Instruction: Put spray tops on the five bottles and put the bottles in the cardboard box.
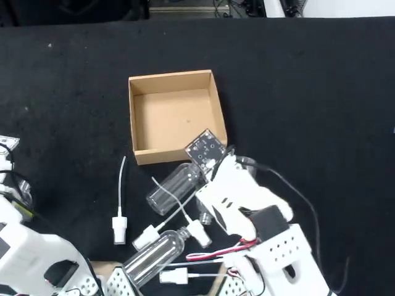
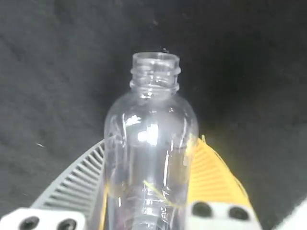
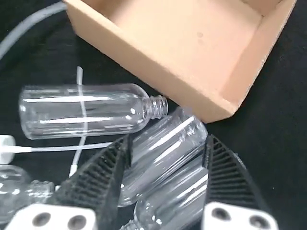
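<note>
The open cardboard box (image 1: 139,123) (image 3: 144,62) sits mid-table with nothing inside. My left gripper (image 1: 17,194) (image 2: 148,191) is shut on an uncapped clear bottle (image 2: 151,139) at the left edge, neck pointing away over bare cloth. My right gripper (image 1: 216,166) (image 3: 165,177) is just in front of the box's near corner, black fingers (image 3: 100,177) part open around a clear bottle (image 3: 168,153); a second one (image 3: 175,203) lies close under it. Another bottle (image 1: 173,188) (image 3: 81,110) lies beside it, and one more (image 1: 154,254) lies nearer the front. Loose spray tops (image 1: 119,227) (image 1: 148,237) lie between them.
More white spray tops (image 1: 199,233) (image 1: 174,276) with long thin tubes are strewn near the front, crossing the lying bottles. Red and white cables (image 1: 216,253) trail by the right arm's base. Black cloth covers the table; the right and far sides have room.
</note>
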Controlling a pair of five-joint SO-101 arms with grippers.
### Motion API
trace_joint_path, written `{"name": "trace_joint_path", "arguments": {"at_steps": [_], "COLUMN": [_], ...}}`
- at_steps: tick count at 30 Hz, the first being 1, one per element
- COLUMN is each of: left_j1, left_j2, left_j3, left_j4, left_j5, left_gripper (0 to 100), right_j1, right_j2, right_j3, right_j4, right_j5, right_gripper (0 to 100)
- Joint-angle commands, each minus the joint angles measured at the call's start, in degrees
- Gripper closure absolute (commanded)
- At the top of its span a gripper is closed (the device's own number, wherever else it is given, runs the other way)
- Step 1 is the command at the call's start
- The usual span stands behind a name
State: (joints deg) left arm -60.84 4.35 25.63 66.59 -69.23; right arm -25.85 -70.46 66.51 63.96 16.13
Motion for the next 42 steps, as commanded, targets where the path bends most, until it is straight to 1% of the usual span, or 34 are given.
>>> {"name": "trace_joint_path", "arguments": {"at_steps": [1,3,6,8,11,12,15,18,20,23,26,29,36,42], "left_j1": [-1.89,-4.7,-10.42,-13.67,-17.63,-18.68,-22.2,-25.45,-26.42,-26.86,-26.42,-25.89,-25.98,-25.89], "left_j2": [-1.14,-1.05,-0.35,-0.35,-0.35,-0.35,-0.35,-0.35,-0.35,-0.35,-0.35,-0.44,-0.44,-0.44], "left_j3": [-11.82,-17.63,-23.87,-24.92,-24.92,-24.92,-24.75,-24.92,-24.57,-24.4,-24.84,-24.92,-24.92,-24.92], "left_j4": [10.81,14.15,15.74,15.38,15.38,15.38,15.38,15.38,15.38,15.47,15.47,15.47,15.38,15.38], "left_j5": [0.62,1.58,6.51,8.44,9.23,9.23,9.23,9.23,9.23,9.93,14.24,16.35,16.26,16.26], "left_gripper": [96,97,97,97,97,97,97,97,97,97,97,97,97,97], "right_j1": [-5.19,-11.43,-19.6,-22.86,-26.02,-27.16,-31.56,-36.13,-38.33,-40.0,-39.91,-40.09,-40.62,-44.13], "right_j2": [1.01,1.19,4.88,9.89,19.3,22.46,31.34,38.46,42.33,47.16,51.82,56.84,65.19,69.93], "right_j3": [-8.75,-9.98,-11.21,-13.93,-20.62,-22.64,-27.03,-27.82,-27.56,-27.65,-28.0,-28.09,-32.92,-34.59], "right_j4": [5.27,6.42,6.07,5.27,4.4,3.78,0.35,-5.8,-9.76,-13.36,-16.7,-19.43,-20.4,-20.4], "right_j5": [2.37,4.57,4.66,4.66,4.4,2.99,-5.89,-14.51,-19.16,-24.53,-26.99,-28.92,-38.24,-40.97], "right_gripper": [77.6,77.6,77.6,77.5,77.3,77.3,77.4,77.6,77.6,77.3,77.2,77.1,77.1,77.0]}}
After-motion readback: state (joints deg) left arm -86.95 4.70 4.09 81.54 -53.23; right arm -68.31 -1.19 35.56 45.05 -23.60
